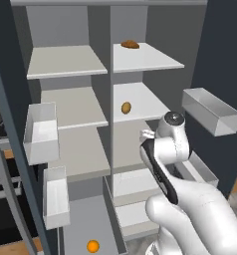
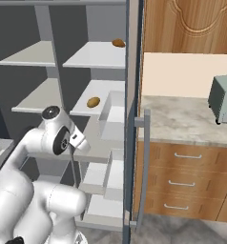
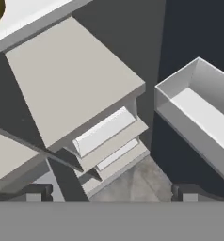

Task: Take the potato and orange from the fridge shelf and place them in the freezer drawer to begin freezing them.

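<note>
Orange (image 1: 92, 246) already in the freezer drawer (image 1: 108, 208), potato (image 1: 126, 107) waiting.
Jaws spread, empty; the round potato might have rolled off its shelf (image 1: 145, 102) if nudged.

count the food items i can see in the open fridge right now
3: a flat brown bread-like lump on the top right shelf, the potato on the right shelf below it, and the orange down in the freezer drawer. The arm may hide more.

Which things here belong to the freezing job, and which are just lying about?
Job:
- potato, on the middle right shelf
- orange, already in the freezer drawer
- gripper, open, holding nothing

Lying about:
- brown bread-like lump, top right shelf
- toaster oven, on the counter
</note>
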